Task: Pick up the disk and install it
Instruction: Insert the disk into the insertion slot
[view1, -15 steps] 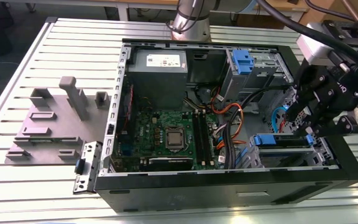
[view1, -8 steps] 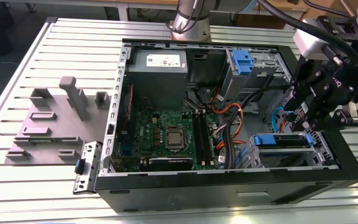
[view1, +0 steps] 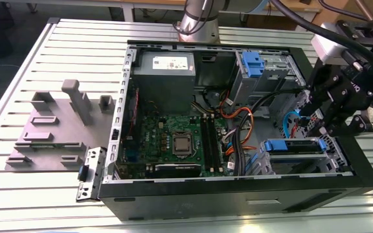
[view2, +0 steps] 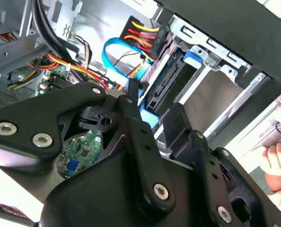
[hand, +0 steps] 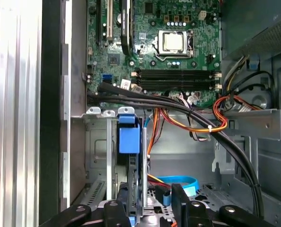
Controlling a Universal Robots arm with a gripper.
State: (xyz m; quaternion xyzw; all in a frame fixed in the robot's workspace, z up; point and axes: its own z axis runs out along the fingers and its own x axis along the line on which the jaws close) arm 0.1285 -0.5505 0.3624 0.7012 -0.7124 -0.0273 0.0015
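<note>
Slatted table (view1: 57, 58) bears open computer case (view1: 238, 191); disk (view1: 289, 145) sits in its bay.

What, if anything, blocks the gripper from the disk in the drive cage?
Probably nothing: the gripper sits at the disk in the open drive cage; black cables pass beside, not across.

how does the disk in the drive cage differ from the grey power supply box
The disk is small, with a blue bracket, and sits in the cage near the gripper. The power supply box is larger, plain grey with a white sticker, and sits in the far corner of the case. Both are boxy metal parts inside that case.
</note>
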